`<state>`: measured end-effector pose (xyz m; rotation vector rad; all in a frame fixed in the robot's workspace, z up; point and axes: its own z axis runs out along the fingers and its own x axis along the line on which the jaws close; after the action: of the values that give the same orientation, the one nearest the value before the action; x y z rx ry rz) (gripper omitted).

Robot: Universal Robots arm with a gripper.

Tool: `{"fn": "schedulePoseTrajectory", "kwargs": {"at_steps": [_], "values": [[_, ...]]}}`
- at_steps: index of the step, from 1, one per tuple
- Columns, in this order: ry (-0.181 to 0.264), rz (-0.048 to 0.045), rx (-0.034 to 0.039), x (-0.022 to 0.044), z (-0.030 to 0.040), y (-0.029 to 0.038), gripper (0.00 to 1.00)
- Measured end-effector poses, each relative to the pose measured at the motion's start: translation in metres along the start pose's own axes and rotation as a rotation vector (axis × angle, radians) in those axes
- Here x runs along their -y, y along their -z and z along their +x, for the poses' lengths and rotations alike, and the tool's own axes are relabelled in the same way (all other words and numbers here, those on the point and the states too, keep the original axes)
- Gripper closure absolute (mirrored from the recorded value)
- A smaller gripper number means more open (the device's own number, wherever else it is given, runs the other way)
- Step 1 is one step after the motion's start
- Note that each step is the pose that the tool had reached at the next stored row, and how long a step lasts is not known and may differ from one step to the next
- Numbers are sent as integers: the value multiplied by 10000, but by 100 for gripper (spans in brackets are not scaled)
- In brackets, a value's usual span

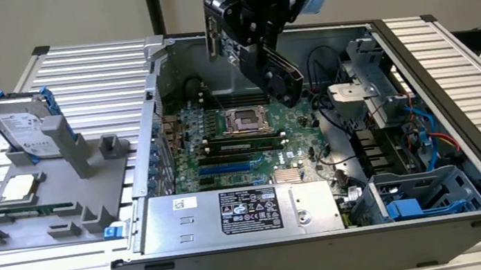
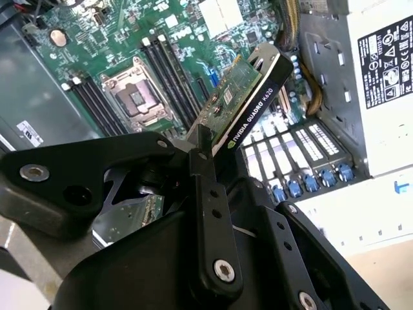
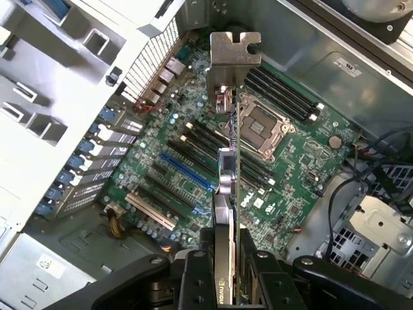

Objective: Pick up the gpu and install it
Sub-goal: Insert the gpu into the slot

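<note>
Writing: white lettering runs along the black edge of the gpu (image 2: 248,103). A black label with white print and symbols sits on the power supply (image 1: 232,213), and another label covers the face of the hard drive (image 1: 24,128).
Case: the open case (image 1: 330,245) holds the motherboard (image 1: 240,131). The power supply lies along its near wall, and a grey drive cage (image 1: 421,198) sits in the corner at the exterior view's right.
Holder: the grey holder (image 1: 90,193) stands beside the case on the exterior view's left. It carries the hard drive upright, with blue rails on its sides.
Claw: the gripper (image 3: 229,261) is closed on the gpu, with its fingers (image 3: 193,274) pressed to both faces at one end.
Gpu: held in the air above the motherboard, with its silver bracket (image 3: 235,48) at the end away from the gripper.
</note>
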<state>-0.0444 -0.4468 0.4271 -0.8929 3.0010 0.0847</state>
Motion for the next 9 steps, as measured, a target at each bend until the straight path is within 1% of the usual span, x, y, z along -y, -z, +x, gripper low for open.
{"fn": "schedulePoseTrajectory", "kwargs": {"at_steps": [9], "values": [[623,-15,-31,0,0,8,100]]}}
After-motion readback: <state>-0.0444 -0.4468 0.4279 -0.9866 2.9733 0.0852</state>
